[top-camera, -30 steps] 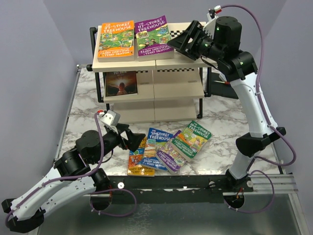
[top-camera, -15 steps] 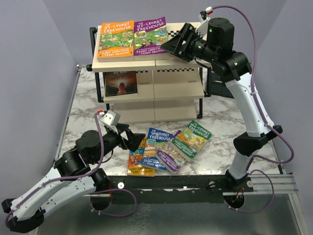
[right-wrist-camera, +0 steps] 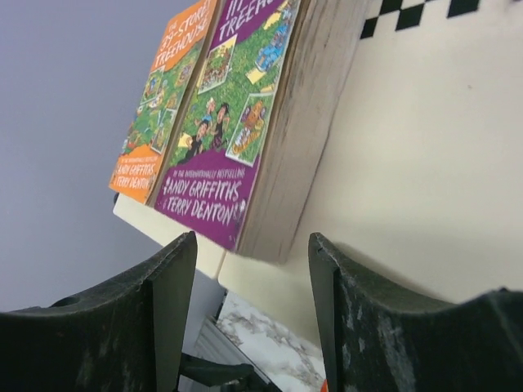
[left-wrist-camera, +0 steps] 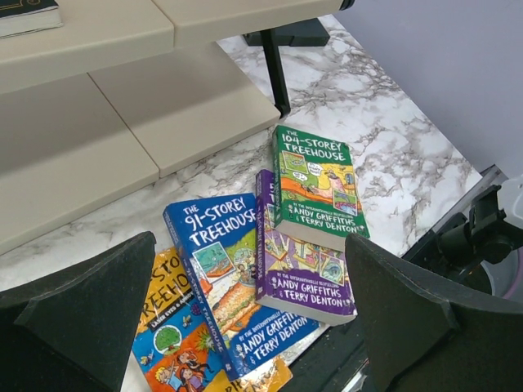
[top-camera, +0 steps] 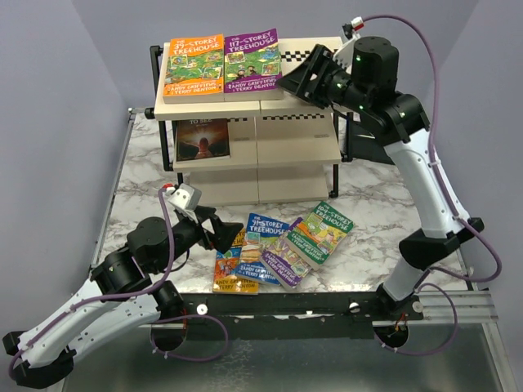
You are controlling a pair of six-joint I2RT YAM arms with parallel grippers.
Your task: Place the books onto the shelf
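Two books lie flat side by side on the top board of the shelf (top-camera: 298, 104): an orange one (top-camera: 194, 65) and a purple one (top-camera: 253, 61). A dark book (top-camera: 203, 140) lies on the middle tier at the left. My right gripper (top-camera: 288, 79) hovers open just right of the purple book (right-wrist-camera: 225, 139), its jaws empty (right-wrist-camera: 252, 245). On the marble table lie a yellow book (top-camera: 231, 273), a blue one (top-camera: 260, 245), a purple one (top-camera: 286, 261) and a green one (top-camera: 327, 231), overlapping. My left gripper (top-camera: 231, 237) hangs wide open above their left end (left-wrist-camera: 249, 245).
A dark object (top-camera: 369, 151) sits on the table behind the shelf's right end. Purple walls close in on both sides. A black rail (top-camera: 327, 314) runs along the table's near edge. The shelf's low tier (left-wrist-camera: 122, 122) lies just beyond the table books.
The purple book on top has slid a little left, against the orange one. My right gripper has drawn back slightly to the right. The left arm has not moved.
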